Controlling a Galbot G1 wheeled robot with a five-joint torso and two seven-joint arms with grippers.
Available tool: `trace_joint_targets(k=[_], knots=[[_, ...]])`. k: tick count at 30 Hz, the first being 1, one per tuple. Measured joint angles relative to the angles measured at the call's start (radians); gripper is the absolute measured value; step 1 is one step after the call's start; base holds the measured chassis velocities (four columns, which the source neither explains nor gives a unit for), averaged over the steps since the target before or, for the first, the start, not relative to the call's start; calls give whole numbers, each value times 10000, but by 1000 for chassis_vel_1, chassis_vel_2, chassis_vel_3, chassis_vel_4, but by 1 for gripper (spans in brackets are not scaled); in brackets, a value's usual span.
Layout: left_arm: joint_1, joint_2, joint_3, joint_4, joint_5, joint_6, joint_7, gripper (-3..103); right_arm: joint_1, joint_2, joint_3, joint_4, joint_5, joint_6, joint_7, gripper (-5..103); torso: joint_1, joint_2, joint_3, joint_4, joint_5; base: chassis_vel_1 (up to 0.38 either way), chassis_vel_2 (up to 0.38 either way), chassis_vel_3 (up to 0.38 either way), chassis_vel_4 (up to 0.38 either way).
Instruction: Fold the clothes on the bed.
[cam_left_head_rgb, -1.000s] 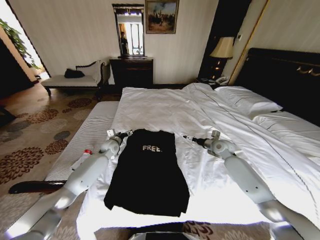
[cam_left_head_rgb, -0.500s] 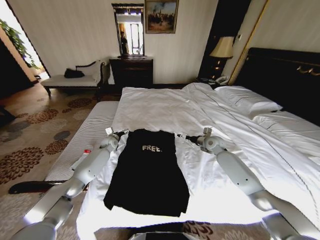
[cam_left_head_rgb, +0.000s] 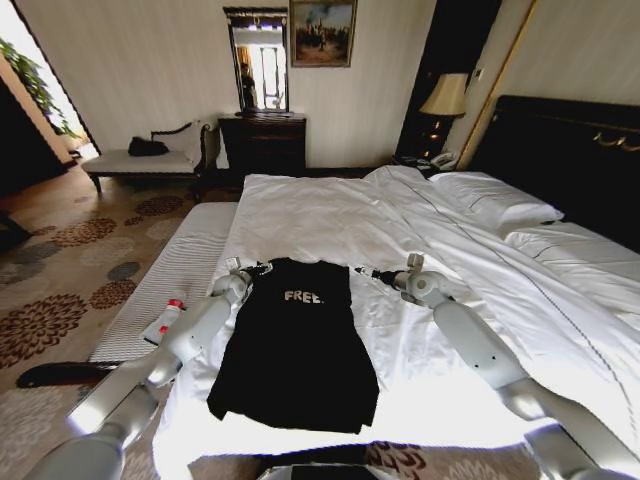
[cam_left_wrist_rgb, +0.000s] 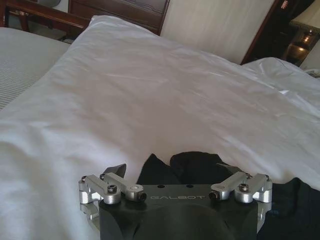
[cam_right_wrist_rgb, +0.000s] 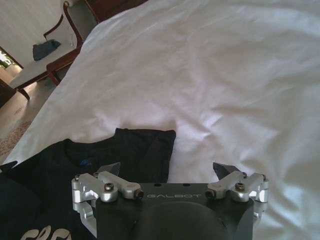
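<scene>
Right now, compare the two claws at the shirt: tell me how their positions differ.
The left claw is at the shirt's left shoulder, its fingers over black fabric; the right claw lies off the right shoulder, over white sheet. The left is closer to the collar than the right. Both are open, low over the bed, pointing at the shirt's top.

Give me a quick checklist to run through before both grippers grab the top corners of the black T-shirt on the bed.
1. Left gripper open: ok, fingers spread.
2. Right gripper open: ok, fingers spread.
3. Left gripper at the collar-end corner of the T-shirt: ok, black fabric lies between its fingertips.
4. Right gripper at its corner: not ok, the shirt edge sits beside one finger, white sheet under the other.
5. T-shirt already narrowed, sides folded in: ok.
6. Bed beyond the shirt free for moving it: ok.
7. Fabric actually pinched: not ok, nothing held yet.
</scene>
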Motion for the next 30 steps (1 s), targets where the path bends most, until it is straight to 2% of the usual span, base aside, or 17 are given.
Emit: trace_joint_targets(k=[8, 11, 14, 17, 21, 30], knots=[[-135, -207, 199, 240, -4, -7, -6, 99, 744, 675, -620, -1314, -112, -79, -295, 100, -1, 0, 0, 2, -1, 0, 0, 0, 0], [-186, -426, 203, 483, 41, -24, -11, 99, 1342, 1278, -964, -2684, -498, 268, -1098, 100, 1, -1, 1, 2, -1, 0, 0, 0, 0], [-203, -508, 185, 573, 69, -41, -10, 99, 1581, 1574, -1006, -3189, -623, 387, -1481, 100, 1, 0, 0, -5, -2, 0, 0, 0, 0], [-254, -682, 140, 827, 125, -70, 15, 97, 2166, 2304, -1050, -4267, -1145, 739, -2101, 100, 0, 0, 0, 1, -1, 0, 0, 0, 0], [-284, -813, 129, 1035, 181, -96, 47, 97, 2617, 2764, -1105, -5258, -1682, 970, -2529, 100, 1, 0, 0, 7, -4, 0, 0, 0, 0], [-305, -1013, 87, 1238, 273, -142, 106, 93, 2602, 2890, -982, -5646, -2427, 1304, -2809, 100, -1, 0, -1, -6, 1, 0, 0, 0, 0]])
